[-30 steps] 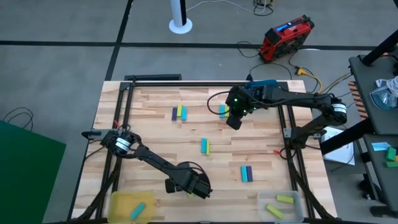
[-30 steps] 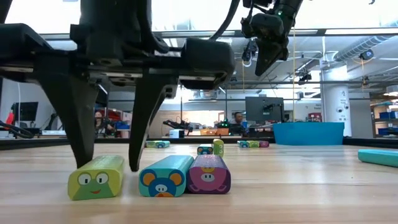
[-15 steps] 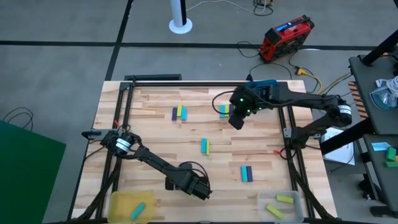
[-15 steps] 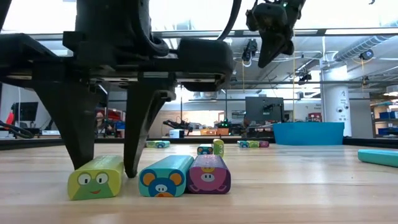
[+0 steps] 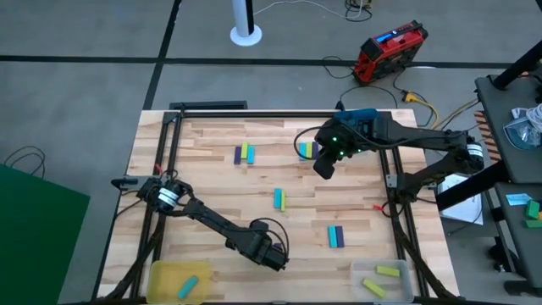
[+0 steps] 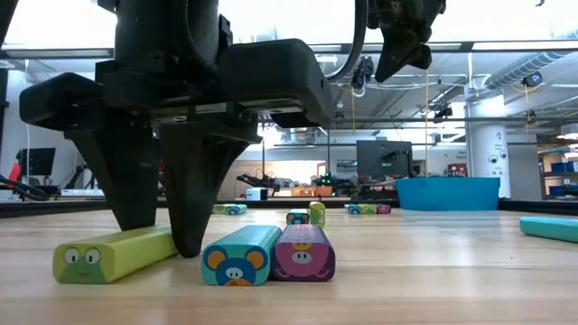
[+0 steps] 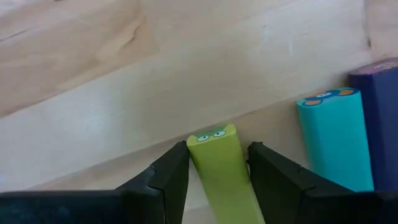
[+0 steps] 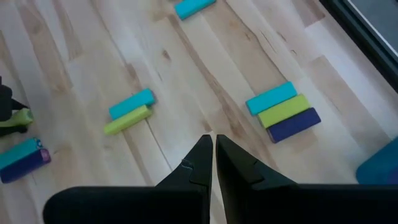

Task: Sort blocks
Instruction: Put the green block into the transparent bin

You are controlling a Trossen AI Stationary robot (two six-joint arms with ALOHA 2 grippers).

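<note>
Yellow-green block (image 6: 113,254) with a frog face lies on the wooden bench (image 6: 433,271), lower left of the low view, angled away from a cyan block (image 6: 240,254) and a purple block (image 6: 303,252) that lie touching side by side. Left claw (image 7: 217,163) grasps it: 2 dark fingers (image 7: 171,168) press its long sides, tips down on the bench. In the high view this claw (image 5: 269,257) sits at lower centre. Right claw (image 5: 323,166) hangs above the bench, upper centre-right, clenched with nothing held. Yellow tray (image 5: 166,280) at lower left holds 1 cyan bar; clear tray (image 5: 362,273) at lower right holds 2 yellow-green bars.
</note>
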